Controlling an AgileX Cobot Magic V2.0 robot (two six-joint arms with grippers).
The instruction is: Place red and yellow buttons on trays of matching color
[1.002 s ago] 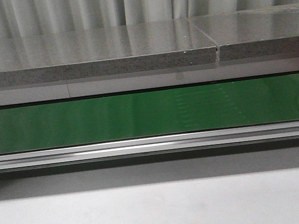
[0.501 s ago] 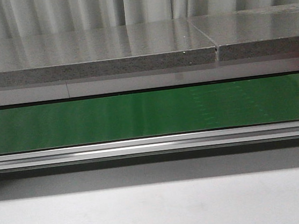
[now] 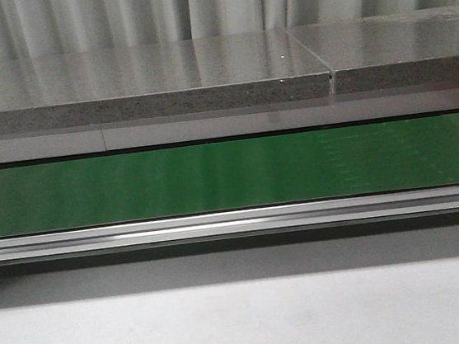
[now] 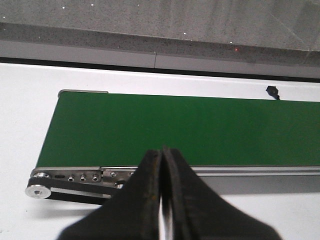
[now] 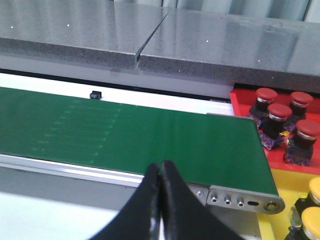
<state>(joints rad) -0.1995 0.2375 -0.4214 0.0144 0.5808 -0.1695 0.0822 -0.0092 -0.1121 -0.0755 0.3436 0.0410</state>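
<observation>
While the green conveyor belt is stretched across the middle of the front view, the grey stone counter is seen above it. In the right wrist view, the red tray at centre right is filled with four red buttons, and the yellow tray at lower right holds yellow buttons. The left gripper and the right gripper are pressed closed, with nothing held.

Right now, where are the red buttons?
In the right wrist view, four red buttons stand on the red tray, just past the green belt's end.
</observation>
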